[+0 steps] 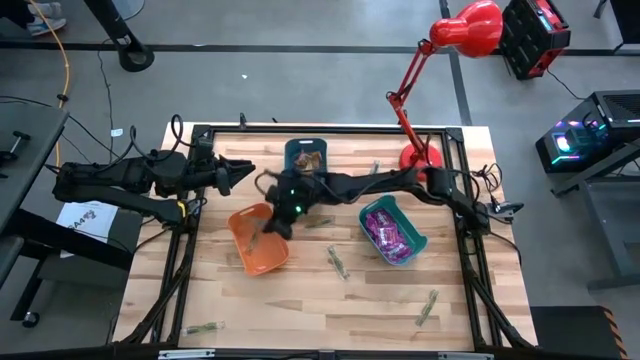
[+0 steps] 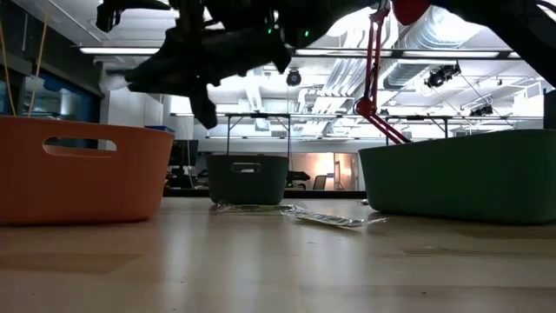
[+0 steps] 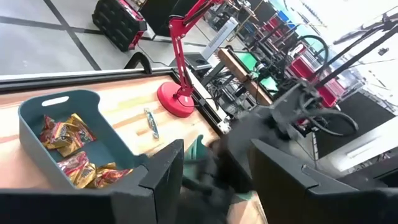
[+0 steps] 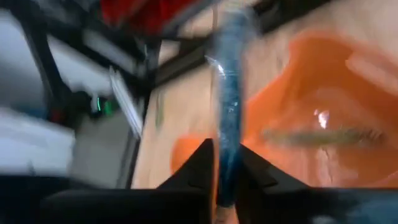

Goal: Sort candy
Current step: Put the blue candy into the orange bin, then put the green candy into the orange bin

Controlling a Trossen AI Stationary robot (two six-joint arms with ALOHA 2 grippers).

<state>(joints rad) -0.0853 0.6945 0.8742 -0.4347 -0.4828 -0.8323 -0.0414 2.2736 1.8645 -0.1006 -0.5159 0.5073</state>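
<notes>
My right gripper (image 1: 272, 225) reaches from the table's right and hovers over the orange bin (image 1: 260, 242), shut on a thin blue stick candy (image 4: 227, 93). Another stick (image 4: 323, 134) lies on the floor of that bin. Orange-brown wrapped candies (image 3: 62, 134) sit in the blue bin (image 1: 305, 155), and purple packets (image 1: 385, 232) in the teal bin (image 1: 415, 240). More green sticks (image 1: 338, 262) (image 1: 427, 307) (image 1: 205, 328) lie flat on the table. My left gripper (image 1: 248, 172) waits open near the table's left, level with the blue bin. My right gripper pinches the blue stick candy between its two fingers at one end (image 4: 225, 140). The fingers lie along the stick, and the rest of it juts out past the fingertips. It is lifted clear, above the orange bin's open top.
A red desk lamp (image 1: 420, 155) stands at the table's far right. The three bins sit in the table's middle. In the low view a stick candy (image 2: 334, 219) lies between the dark bin (image 2: 248, 178) and the teal bin (image 2: 460, 174). Bare wood shows along the near edge.
</notes>
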